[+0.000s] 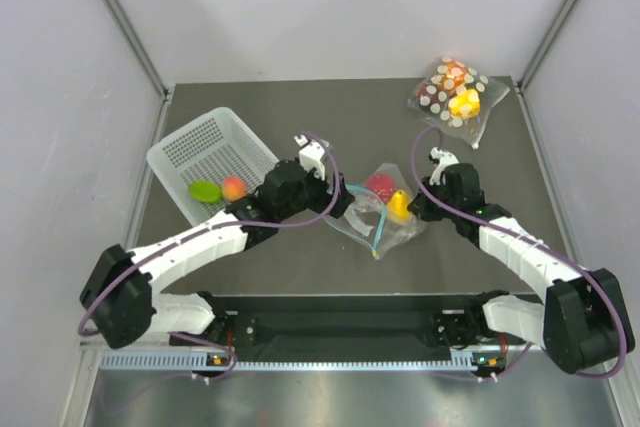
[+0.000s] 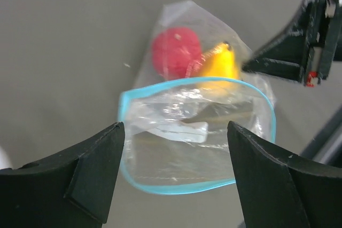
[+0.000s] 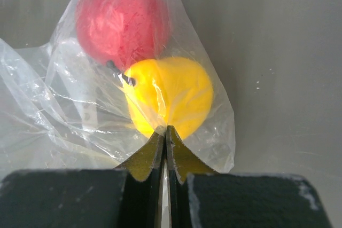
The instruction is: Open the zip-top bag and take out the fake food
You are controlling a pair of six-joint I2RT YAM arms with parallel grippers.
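Observation:
The clear zip-top bag point(image 1: 380, 217) lies mid-table with its teal-edged mouth point(image 2: 181, 188) gaping open toward my left gripper. Inside it are a red fruit point(image 2: 175, 52) and a yellow fruit point(image 2: 219, 67), which also show in the right wrist view as the red fruit point(image 3: 120, 20) and the yellow fruit point(image 3: 171, 92). My left gripper point(image 2: 176, 153) is open and empty just in front of the bag's mouth. My right gripper point(image 3: 165, 132) is shut on the bag's plastic at its closed end, right beside the yellow fruit. A green fruit point(image 1: 204, 190) and a peach-orange fruit point(image 1: 233, 187) lie in the white basket point(image 1: 190, 147).
A polka-dot bag point(image 1: 455, 95) holding yellow and orange pieces lies at the far right corner. The white basket stands at the left of the table. Grey walls close in the table on three sides.

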